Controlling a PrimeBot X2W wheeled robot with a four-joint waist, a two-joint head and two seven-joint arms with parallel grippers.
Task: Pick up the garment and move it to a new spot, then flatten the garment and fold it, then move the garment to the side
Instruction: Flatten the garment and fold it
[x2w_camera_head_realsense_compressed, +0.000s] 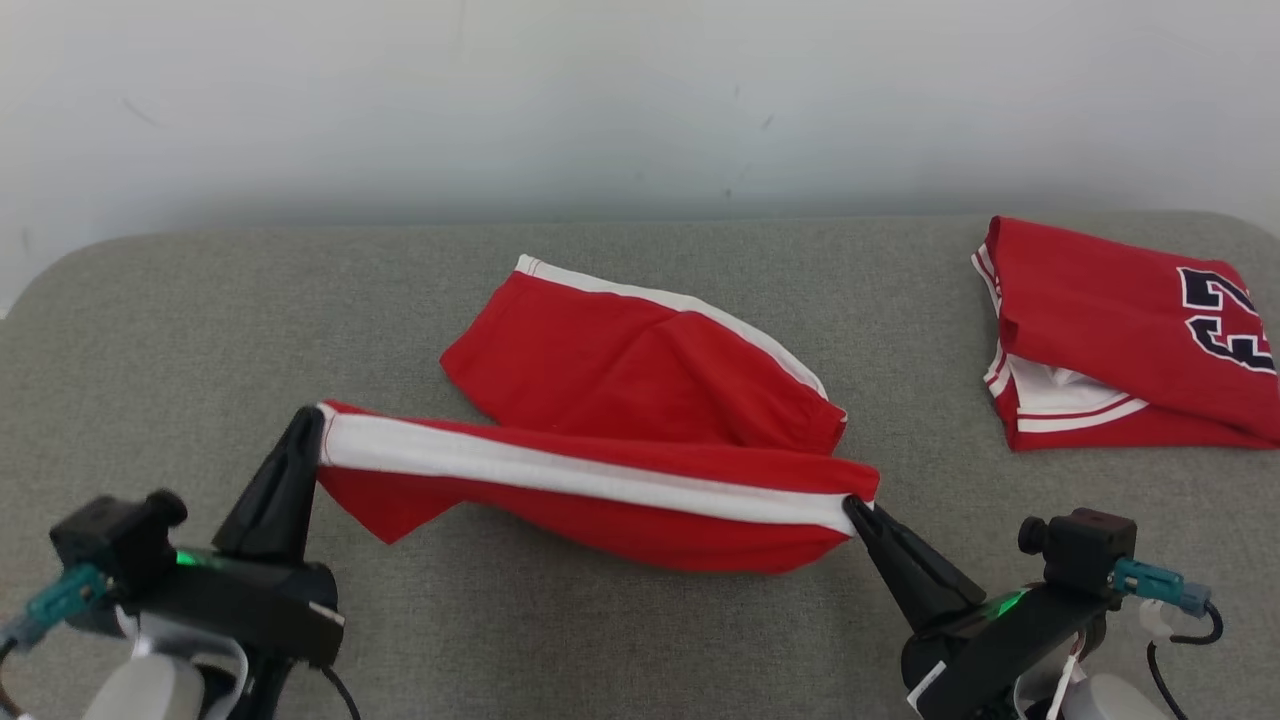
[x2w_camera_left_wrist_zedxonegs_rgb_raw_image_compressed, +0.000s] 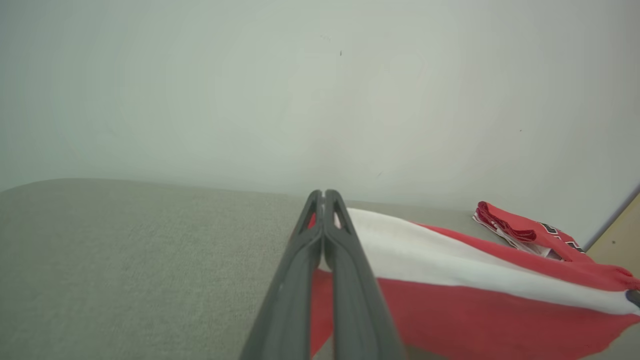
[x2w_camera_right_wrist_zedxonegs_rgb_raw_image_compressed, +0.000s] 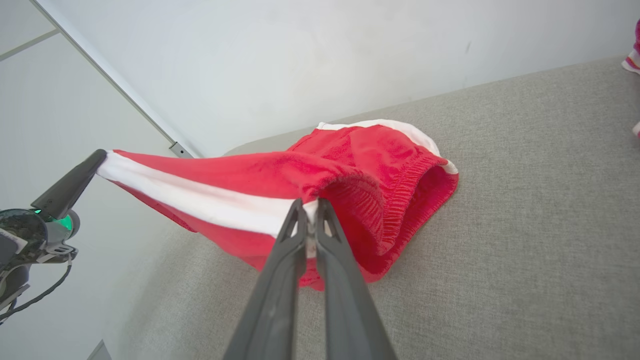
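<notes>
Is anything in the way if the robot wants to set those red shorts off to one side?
On the right, yes: a folded red jersey lies at the far right of the grey surface. Leftward, nothing visible blocks the shorts.

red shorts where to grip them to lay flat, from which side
Grip the red shorts at both ends of the white stripe, from the near edge: left gripper at the leg end, right gripper at the waistband. The stripe pulls straight between them, so they should spread evenly.
</notes>
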